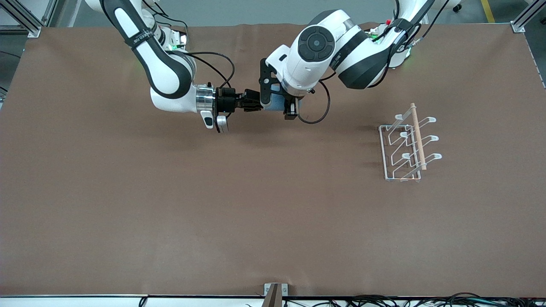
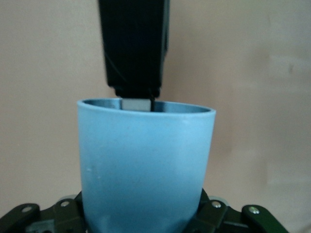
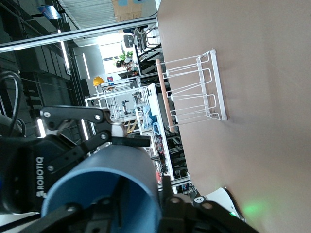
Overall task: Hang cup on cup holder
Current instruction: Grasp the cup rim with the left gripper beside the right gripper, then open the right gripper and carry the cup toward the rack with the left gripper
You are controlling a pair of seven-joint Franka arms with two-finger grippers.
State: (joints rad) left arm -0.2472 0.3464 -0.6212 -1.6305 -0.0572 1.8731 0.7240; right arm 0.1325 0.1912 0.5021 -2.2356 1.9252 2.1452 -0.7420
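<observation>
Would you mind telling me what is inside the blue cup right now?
One finger of the right gripper reaches inside the cup at its rim. The cup's wall hides the rest of the inside.

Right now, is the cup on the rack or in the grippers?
In the grippers. The cup is held above the table between the left gripper and right gripper; the rack stands bare toward the left arm's end.

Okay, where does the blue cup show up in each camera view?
Front view: the cup is a blue sliver between the two end effectors, above the table's middle.
Left wrist view: the cup fills the centre, rim up.
Right wrist view: the cup sits low, mouth toward the camera.
Shared landmark: the brown table.
</observation>
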